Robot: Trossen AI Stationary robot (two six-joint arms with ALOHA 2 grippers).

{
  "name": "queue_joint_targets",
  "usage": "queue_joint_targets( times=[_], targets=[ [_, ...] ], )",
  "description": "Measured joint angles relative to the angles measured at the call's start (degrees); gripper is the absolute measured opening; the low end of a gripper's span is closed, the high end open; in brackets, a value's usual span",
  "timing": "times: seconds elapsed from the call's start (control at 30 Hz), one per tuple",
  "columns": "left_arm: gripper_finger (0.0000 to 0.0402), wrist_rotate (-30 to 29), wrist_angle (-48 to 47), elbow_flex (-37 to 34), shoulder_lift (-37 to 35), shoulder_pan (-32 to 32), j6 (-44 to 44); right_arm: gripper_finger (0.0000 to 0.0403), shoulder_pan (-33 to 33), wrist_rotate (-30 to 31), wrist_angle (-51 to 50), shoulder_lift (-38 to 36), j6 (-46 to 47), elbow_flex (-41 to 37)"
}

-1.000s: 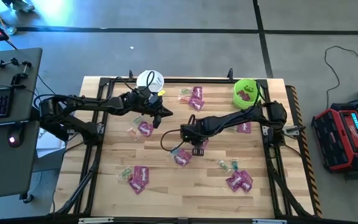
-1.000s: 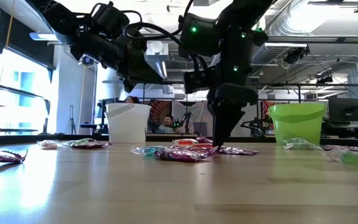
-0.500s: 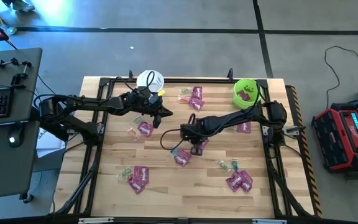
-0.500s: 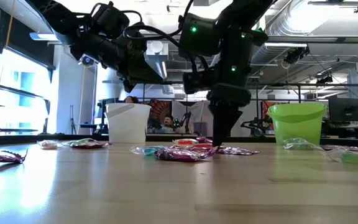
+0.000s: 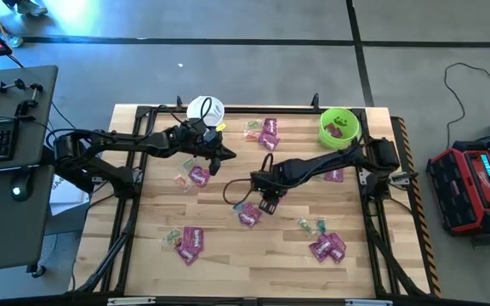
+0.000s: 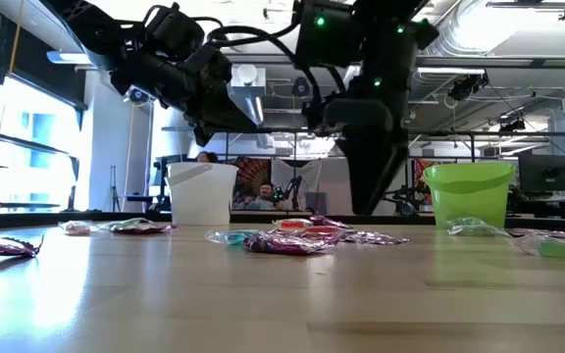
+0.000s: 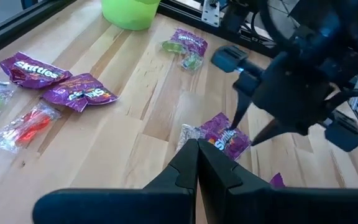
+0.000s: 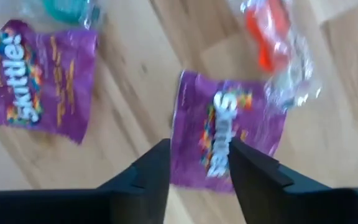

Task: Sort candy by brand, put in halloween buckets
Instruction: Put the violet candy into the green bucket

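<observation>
My right end effector (image 8: 197, 163) hangs with fingers spread above a purple Skittles packet (image 8: 225, 135) lying flat mid-desk (image 5: 253, 255), holding nothing; a second packet (image 8: 39, 79) lies beside it; my left end effector (image 7: 197, 163) hovers pressed together, empty, near the white bucket (image 5: 205, 110); the lime green bucket (image 5: 339, 127) sits at the far right corner; more candy is scattered about.

Glossy crinkled packets (image 8: 222, 134) on matt wooden table (image 5: 228, 255).
</observation>
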Motion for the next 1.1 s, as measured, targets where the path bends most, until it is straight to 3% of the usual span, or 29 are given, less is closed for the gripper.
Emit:
queue_joint_targets(
  times=[0.2, 0.4, 0.63, 1.1],
  targets=[
    [0.0, 0.0, -0.1, 0.0, 0.0, 0.0, 0.0, 0.0199, 4.1, 0.3, -1.2, -0.3, 4.7, 0.0],
    [0.0, 0.1, -0.1, 0.0, 0.0, 0.0, 1.0, 0.0206, 6.0, 2.0, -2.4, -0.2, 6.8, 0.0],
    [0.0, 1.3, -0.2, 0.0, 0.0, 0.0, 1.0, 0.0204, 5.5, 0.0, -0.3, -0.1, 7.6, 0.0],
    [0.0, 3.3, -0.4, 0.0, 0.0, 0.0, 3.4, 0.0156, 3.7, -1.3, 4.0, -0.1, 5.5, 0.0]
  ],
)
